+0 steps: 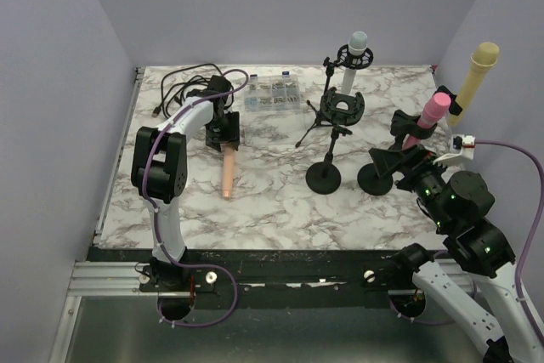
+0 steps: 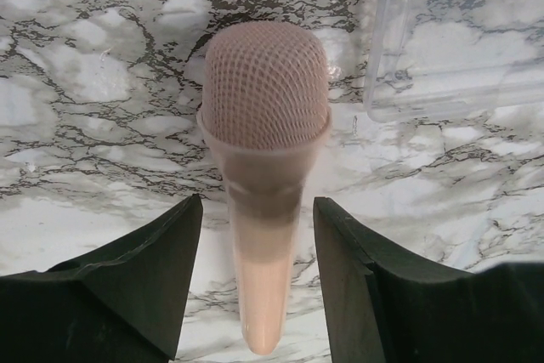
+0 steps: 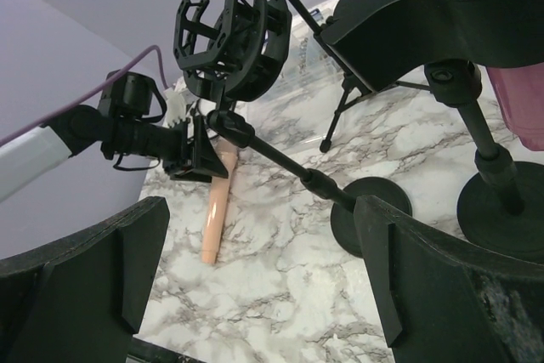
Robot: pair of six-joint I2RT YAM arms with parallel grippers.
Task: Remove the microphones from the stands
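Both stand open: the right end effector (image 3: 259, 235) waits by the stands, and the left end effector (image 2: 257, 210) straddles the mic (image 2: 265, 99) without touching it. The mic lies flat on the bench (image 1: 280, 210), well apart from the empty stand (image 1: 342, 108) beyond. Lift the left straight up so neither finger rolls the mic.

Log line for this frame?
peach microphone: lying on marble table | left claw: open, straddling it | right claw: open, empty
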